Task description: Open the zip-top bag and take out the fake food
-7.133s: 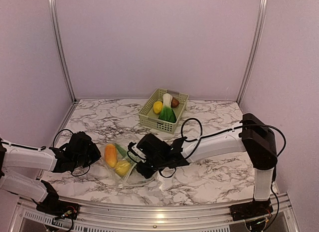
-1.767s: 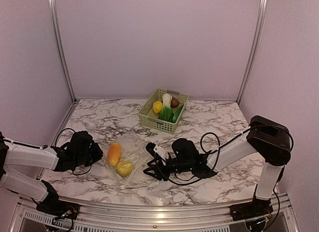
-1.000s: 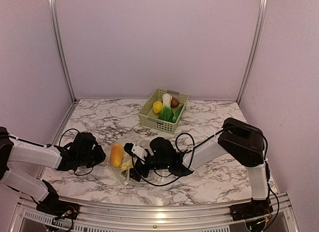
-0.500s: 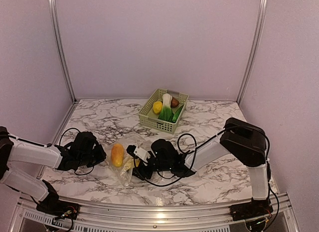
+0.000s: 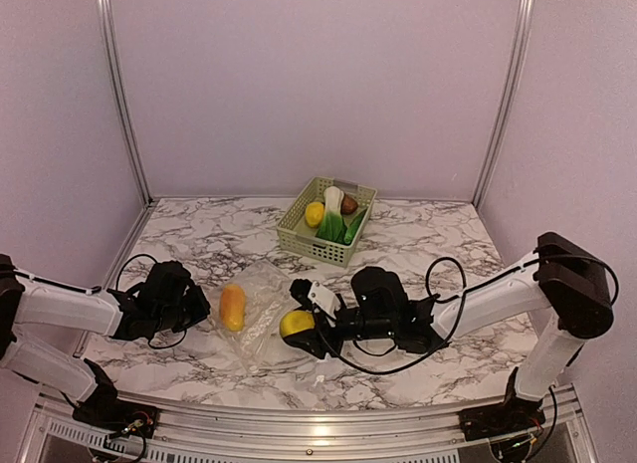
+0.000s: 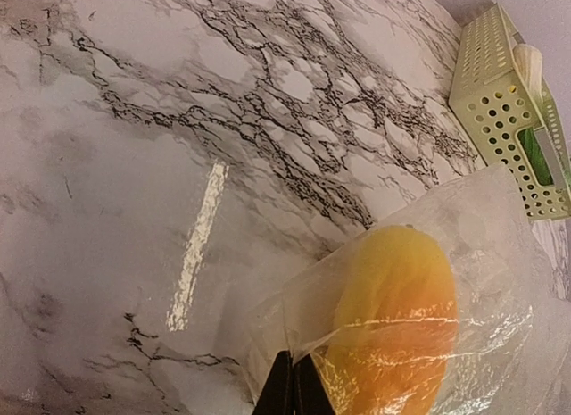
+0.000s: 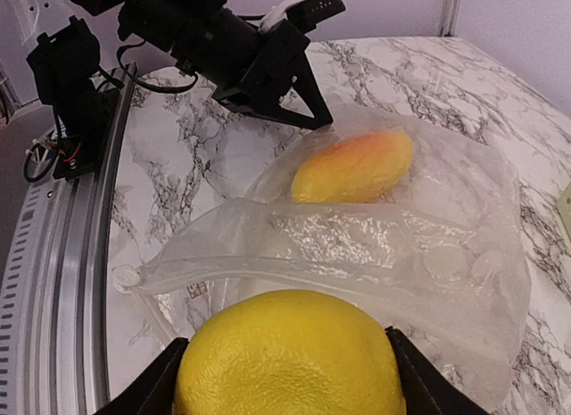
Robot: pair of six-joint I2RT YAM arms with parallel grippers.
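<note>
1. Reaches in low with the left arm (image 5: 70, 312) from the left of the zip-top bag (image 5: 261, 309), nearly flat along the desk (image 5: 428, 239).
2. Pinches the bag's left edge with the left jaws, squeezed tight together on the clear plastic.
3. Bends the right arm (image 5: 493, 296) at a high elbow far to the right of the bag, then slopes it down and left to the bag's right side.
4. Grips the yellow lemon (image 7: 290, 357) with the right jaws, one finger on each side, just outside the bag's open mouth.
5. Has the orange-yellow mango (image 5: 232, 306) lying inside the bag, near its left edge.
6. Has the pale green basket (image 5: 325, 244) standing behind the bag, close to it, with more fake food (image 5: 333, 198) inside.
</note>
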